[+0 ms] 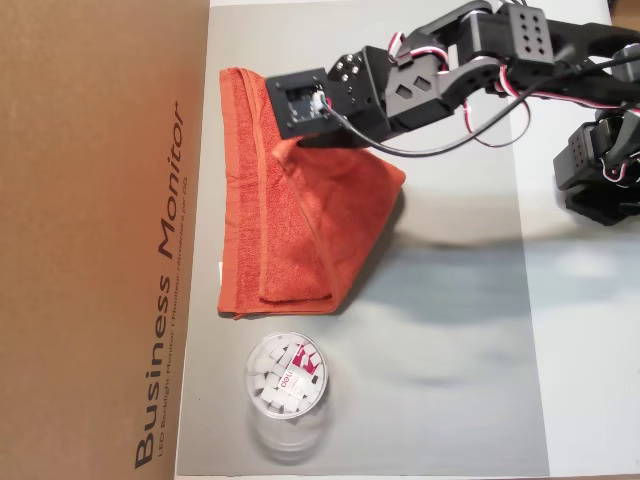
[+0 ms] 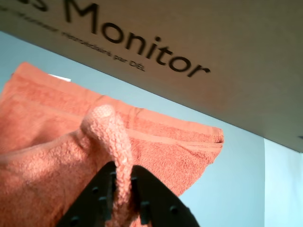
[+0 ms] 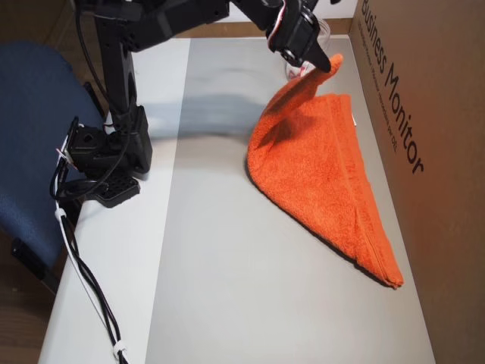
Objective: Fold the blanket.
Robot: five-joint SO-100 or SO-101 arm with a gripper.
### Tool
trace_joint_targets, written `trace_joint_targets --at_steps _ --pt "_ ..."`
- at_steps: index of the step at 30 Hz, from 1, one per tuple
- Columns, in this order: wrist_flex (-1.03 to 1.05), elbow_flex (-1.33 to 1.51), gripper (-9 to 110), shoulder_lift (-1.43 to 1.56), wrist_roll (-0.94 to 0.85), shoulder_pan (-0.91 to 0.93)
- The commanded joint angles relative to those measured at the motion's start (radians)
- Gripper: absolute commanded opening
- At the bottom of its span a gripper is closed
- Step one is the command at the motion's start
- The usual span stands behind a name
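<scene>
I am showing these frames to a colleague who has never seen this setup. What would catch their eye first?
The large orange-red terry-cloth blanket on the grey mat, one corner pinched and lifted by the black two-finger gripper, so the cloth hangs in a diagonal fold. Next, the brown cardboard box printed "Business Monitor" right beside the blanket's far edge. In an overhead view, a clear plastic cup of small white pieces stands just past the blanket's end.

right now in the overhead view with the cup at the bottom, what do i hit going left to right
cardboard box → blanket, its corner pinched in the end effector → arm base
</scene>
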Motion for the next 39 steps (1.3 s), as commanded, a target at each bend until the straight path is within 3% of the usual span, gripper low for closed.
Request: trace_joint_targets --at_steps 1,9,19,39 --pt "-0.018 -0.112 0 -0.037 0.038 0.031" --pt "-0.028 -0.287 0 -0.212 0.121 0.095" --pt "-0.281 -0.357 0 -0.367 0.166 0.187" --pt "-0.472 -0.359 0 -0.558 0.595 0.377"
